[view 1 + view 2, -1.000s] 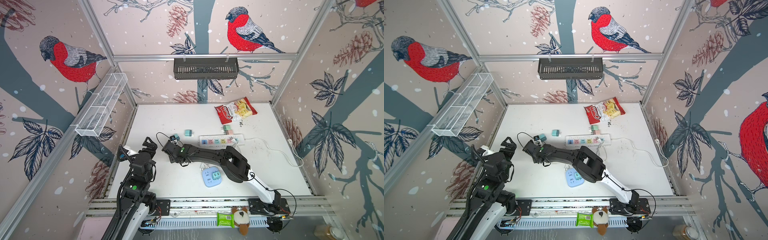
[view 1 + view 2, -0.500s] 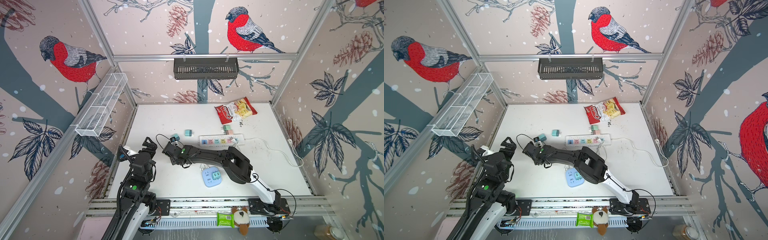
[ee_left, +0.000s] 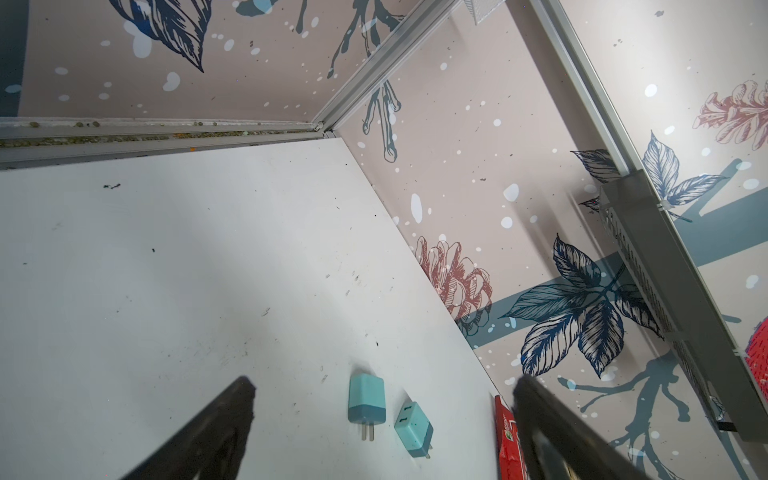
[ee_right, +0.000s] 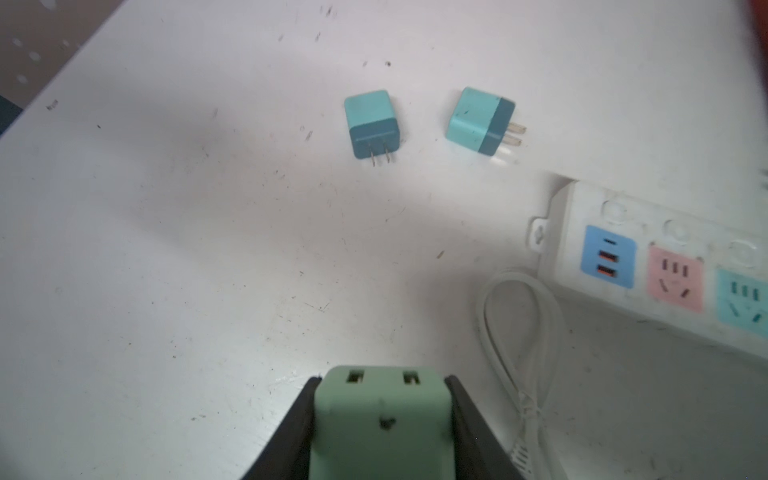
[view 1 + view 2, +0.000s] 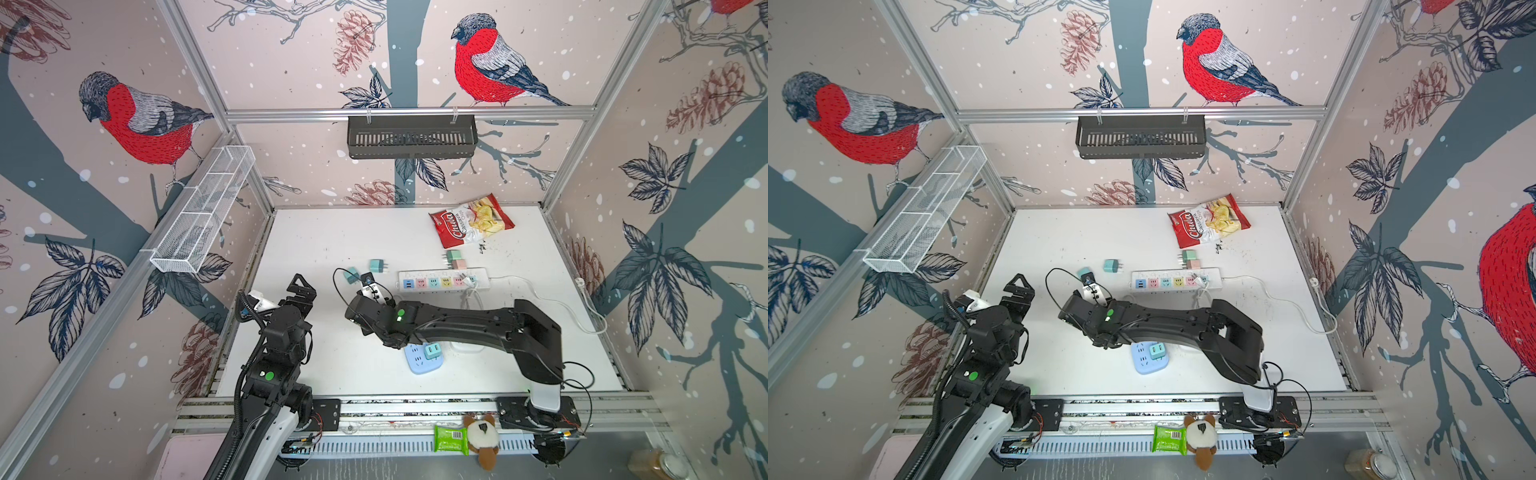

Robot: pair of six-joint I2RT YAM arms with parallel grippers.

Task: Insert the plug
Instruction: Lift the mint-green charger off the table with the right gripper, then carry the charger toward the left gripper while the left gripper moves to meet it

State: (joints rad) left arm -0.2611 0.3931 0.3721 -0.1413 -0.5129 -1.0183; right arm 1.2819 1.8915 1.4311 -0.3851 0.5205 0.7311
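- As I look through the right wrist camera, the right gripper (image 4: 381, 382) is clamped on a green plug (image 4: 380, 428), with one black finger pressed against each side. The two slots on the plug's face face toward the lens.
- In both top views that claw sits just left of the power strip (image 5: 442, 282), near its blue end. I cannot make out the green plug from up there.
- One teal plug (image 4: 371, 122) and a second teal plug (image 4: 482, 120) lie on the white table (image 5: 324, 245) ahead of the claw, close together but apart.
- The left gripper (image 5: 302, 290) stands wide and holds nothing, near the table's left edge.
- A blue socket block (image 5: 417, 363) lies under the right arm, with a mint adapter (image 5: 432, 351) seated in it.
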